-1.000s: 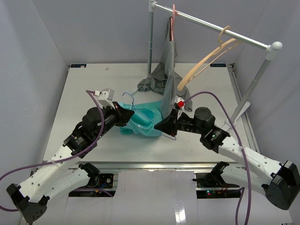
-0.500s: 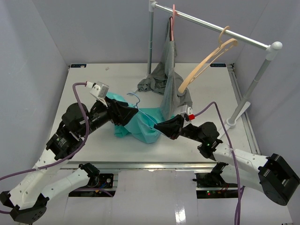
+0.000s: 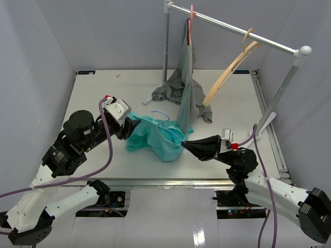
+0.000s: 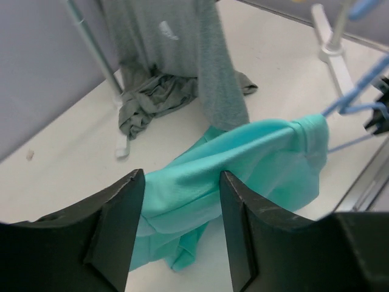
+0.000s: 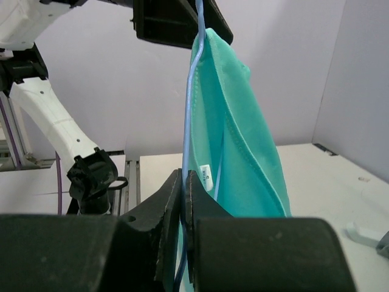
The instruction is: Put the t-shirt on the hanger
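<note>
Right gripper point(image 5: 185, 179): fingers pressed together on the light-blue wire hanger point(image 5: 188, 103), low on the wire. In the right wrist view the wire runs up from the pinch.

The teal t-shirt point(image 3: 155, 140) is at the front middle of the table point(image 3: 98, 93), strung between the two grippers. Its right end is draped on the hanger, and in the left wrist view blue wire sticks out of its hemmed end there. We see a small white label on the cloth just beside the right fingertips. The middle sags, and a crumpled part bunches below the span, towards the table.

Left gripper point(image 4: 180, 176): fingers spread wide, with the shirt's left end in the gap between them. We cannot tell whether either pad touches the cloth.

Behind the shirt, a grey garment point(image 3: 189, 88) hangs from a pink hanger point(image 3: 192, 20) on the clothes rail point(image 3: 269, 42). Its lower part is heaped on the table by the rail's post. A tan wooden hanger point(image 3: 232, 70) hangs tilted further right on the same rail, apart from the teal shirt.
</note>
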`<move>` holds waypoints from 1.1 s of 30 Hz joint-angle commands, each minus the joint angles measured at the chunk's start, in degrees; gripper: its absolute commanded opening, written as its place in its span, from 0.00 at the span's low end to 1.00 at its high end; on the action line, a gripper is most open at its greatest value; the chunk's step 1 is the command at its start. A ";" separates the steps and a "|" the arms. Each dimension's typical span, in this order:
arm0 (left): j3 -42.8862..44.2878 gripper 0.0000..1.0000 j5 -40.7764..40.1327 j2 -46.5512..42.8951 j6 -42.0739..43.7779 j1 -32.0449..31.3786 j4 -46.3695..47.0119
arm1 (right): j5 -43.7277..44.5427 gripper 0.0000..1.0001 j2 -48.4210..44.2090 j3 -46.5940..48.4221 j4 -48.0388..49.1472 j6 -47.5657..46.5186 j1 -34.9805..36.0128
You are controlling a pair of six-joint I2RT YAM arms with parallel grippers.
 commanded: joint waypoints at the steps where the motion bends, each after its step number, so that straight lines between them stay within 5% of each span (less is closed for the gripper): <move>1: 3.52 0.61 17.61 1.34 18.35 -0.22 -5.46 | 0.22 0.08 -2.70 0.90 3.37 -2.56 0.16; 9: 8.97 0.63 30.24 3.31 28.14 -0.19 -17.61 | -1.84 0.08 -2.72 2.00 -0.35 -3.44 0.21; 19: 3.58 0.60 31.65 5.41 30.15 -0.19 -19.39 | -5.75 0.08 -3.16 2.85 -0.67 -2.30 0.20; 29: 1.55 0.25 37.85 7.30 30.74 -0.27 -15.79 | -9.63 0.08 -1.70 4.03 -0.73 -1.83 0.22; 33: 0.94 0.03 41.97 7.43 31.73 -0.27 -15.47 | -10.87 0.08 0.27 4.83 -0.45 -1.44 0.13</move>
